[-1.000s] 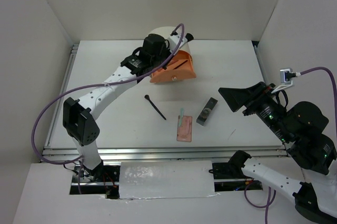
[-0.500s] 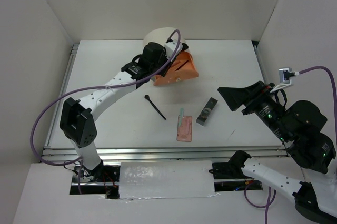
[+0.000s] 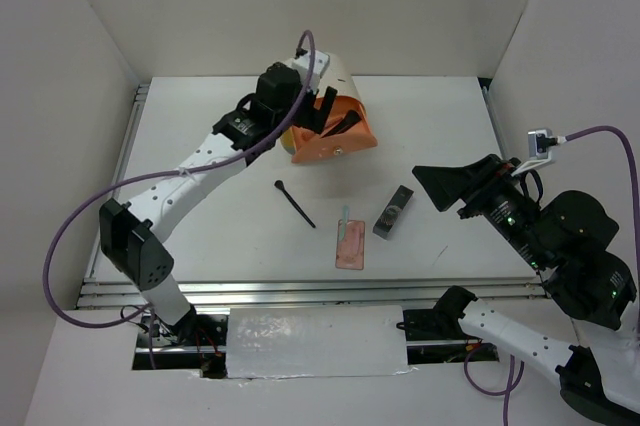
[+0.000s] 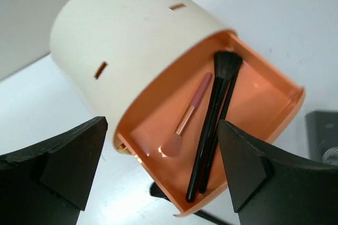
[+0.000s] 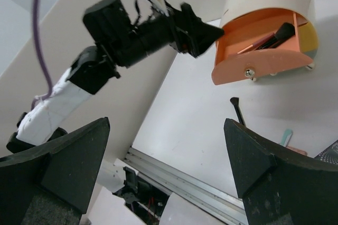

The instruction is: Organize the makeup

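At far-centre of the table, the left gripper (image 4: 162, 124) has lifted off the orange drawer (image 3: 335, 138) and backed toward the far-left over the last second. Its fingers are spread with nothing between them. The cream drum box (image 3: 338, 71) may have turned slightly with that move, but I can't be sure.

My read: a drop-off just finished and the left arm is free for the next pick.

Right gripper (image 5: 166, 123) hasn't moved. It hangs over the right part of the table, fingers wide apart and empty.

Containers:
- Orange drawer: pulled open toward the near edge. Holds a black brush (image 4: 214, 130) with a second dark handle right beside it, plus a pink applicator (image 4: 187, 114). All three lie roughly parallel, and there's floor space left.
- A yellow front shows just right of the orange one in the right wrist view. Can't tell what's in it.

Still loose, mid-table toward the near edge:
- thin black brush (image 3: 294, 203), lying diagonally on its own.
- teal stick (image 3: 345, 214), touching or overlapping the far end of the pink palette (image 3: 350, 244).
- dark grey case (image 3: 393, 211), just right of those two.

Judgement: roughly half done. The thin brush is nearest the left arm. The flat palette looks like the awkward grasp.
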{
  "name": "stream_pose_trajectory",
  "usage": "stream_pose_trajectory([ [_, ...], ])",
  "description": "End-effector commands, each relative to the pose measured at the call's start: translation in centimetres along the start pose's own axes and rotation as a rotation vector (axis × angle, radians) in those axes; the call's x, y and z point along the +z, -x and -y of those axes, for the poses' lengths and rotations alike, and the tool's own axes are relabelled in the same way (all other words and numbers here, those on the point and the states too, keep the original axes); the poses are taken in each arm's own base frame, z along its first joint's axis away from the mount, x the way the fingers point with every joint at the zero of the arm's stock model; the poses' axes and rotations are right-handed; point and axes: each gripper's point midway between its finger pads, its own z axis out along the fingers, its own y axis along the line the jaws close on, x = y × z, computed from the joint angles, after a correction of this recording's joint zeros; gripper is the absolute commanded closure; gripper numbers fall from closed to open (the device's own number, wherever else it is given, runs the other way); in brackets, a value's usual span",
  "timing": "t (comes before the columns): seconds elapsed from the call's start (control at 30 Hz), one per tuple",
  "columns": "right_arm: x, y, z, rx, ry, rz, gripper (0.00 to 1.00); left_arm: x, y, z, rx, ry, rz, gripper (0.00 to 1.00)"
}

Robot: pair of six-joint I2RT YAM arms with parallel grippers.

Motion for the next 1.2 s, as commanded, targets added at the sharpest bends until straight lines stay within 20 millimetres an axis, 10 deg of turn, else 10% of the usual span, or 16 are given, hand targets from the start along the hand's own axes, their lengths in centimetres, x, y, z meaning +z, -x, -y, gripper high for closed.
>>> stream_pose_trajectory([
  [0.0,0.1,0.4,-0.4,0.010,0.021,0.021,0.03,-5.5,6.5,-3.4,-0.294,0.164,0.139,0.01],
  [0.1,0.2,0.3,-0.2,0.017,0.017,0.025,0.03,-8.3,4.3,-4.5,-0.628,0.282,0.086,0.01],
  [0.27,0.7,-0.1,-0.4,0.024,0.023,0.014,0.03,-10.8,-12.0,-2.3,-0.962,0.517,-0.265,0.01],
  [0.37,1.0,-0.2,-0.9,0.015,0.037,-0.003,0.03,-10.4,-18.1,-0.9,-0.973,0.578,-0.415,0.01],
  [0.77,1.2,-0.5,-1.6,-0.012,0.065,-0.034,0.03,-5.5,-25.3,1.8,-0.952,0.686,-0.653,0.01],
  [1.17,-0.6,0.0,-0.9,-0.032,0.055,-0.014,0.03,-2.2,-27.3,2.8,-0.993,0.703,-0.654,0.03],
])
